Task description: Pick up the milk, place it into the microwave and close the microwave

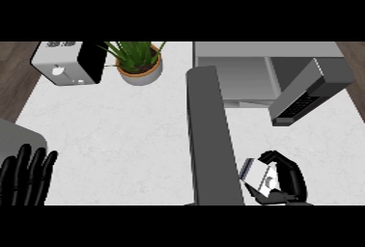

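White milk carton (261, 181) sits curled in my right hand (288, 176), low over the desk (121, 140). Microwave door (210, 140) juts beside it; swinging in, I could clip it. Left hand (27, 176) rests open.

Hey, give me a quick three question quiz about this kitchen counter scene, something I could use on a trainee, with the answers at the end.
1. True or false: the microwave door is shut.
2. Which hand is curled round the milk? A) left hand B) right hand C) neither
3. Fill in: at the counter's back left, the potted plant stands just right of the ____.

Key:
1. False; the door stands open.
2. B; the left hand rests open at the lower left edge.
3. Toaster.
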Motion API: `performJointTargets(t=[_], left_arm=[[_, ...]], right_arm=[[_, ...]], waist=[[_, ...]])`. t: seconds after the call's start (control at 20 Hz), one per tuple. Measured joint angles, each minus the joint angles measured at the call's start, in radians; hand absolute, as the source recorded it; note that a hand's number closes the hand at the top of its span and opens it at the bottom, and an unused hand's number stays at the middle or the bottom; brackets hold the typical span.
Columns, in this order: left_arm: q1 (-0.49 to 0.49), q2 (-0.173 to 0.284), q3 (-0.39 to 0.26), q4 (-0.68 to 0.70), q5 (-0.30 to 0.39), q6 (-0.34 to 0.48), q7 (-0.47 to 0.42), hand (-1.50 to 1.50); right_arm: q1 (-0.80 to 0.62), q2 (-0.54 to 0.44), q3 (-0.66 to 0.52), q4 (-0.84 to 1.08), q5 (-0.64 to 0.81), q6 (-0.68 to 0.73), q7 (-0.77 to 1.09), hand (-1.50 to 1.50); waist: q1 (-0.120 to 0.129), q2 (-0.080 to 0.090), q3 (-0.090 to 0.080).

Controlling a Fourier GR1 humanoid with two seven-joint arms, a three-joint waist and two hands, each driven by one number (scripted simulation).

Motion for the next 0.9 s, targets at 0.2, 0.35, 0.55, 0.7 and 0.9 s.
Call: performJointTargets(t=[0.2,0.35,0.55,0.7,0.9], left_arm=[[0.01,0.008,0.018,-0.017,0.02,-0.01,0.013,-1.5],[0.002,0.014,0.05,0.009,0.042,-0.023,-0.002,-1.5],[0.018,0.017,0.058,0.013,0.053,-0.037,-0.013,-1.5],[0.013,0.027,0.089,0.039,0.072,-0.052,-0.034,-1.5],[0.008,0.031,0.095,0.046,0.076,-0.063,-0.03,-1.5]], right_arm=[[-0.021,0.019,0.003,-0.094,0.0,-0.029,0.064,1.5],[-0.032,0.039,0.021,-0.165,0.025,-0.078,0.122,1.5],[-0.108,0.079,0.047,-0.205,0.082,-0.181,0.229,1.5],[-0.208,0.082,0.028,-0.165,0.109,-0.243,0.313,1.5],[-0.341,0.069,-0.009,-0.039,0.153,-0.31,0.365,1.5]], waist=[[0.002,0.0,0.0],[0.002,0.0,0.0],[0.005,0.001,0.0],[0.008,0.002,0.0],[0.012,0.004,0.0]])
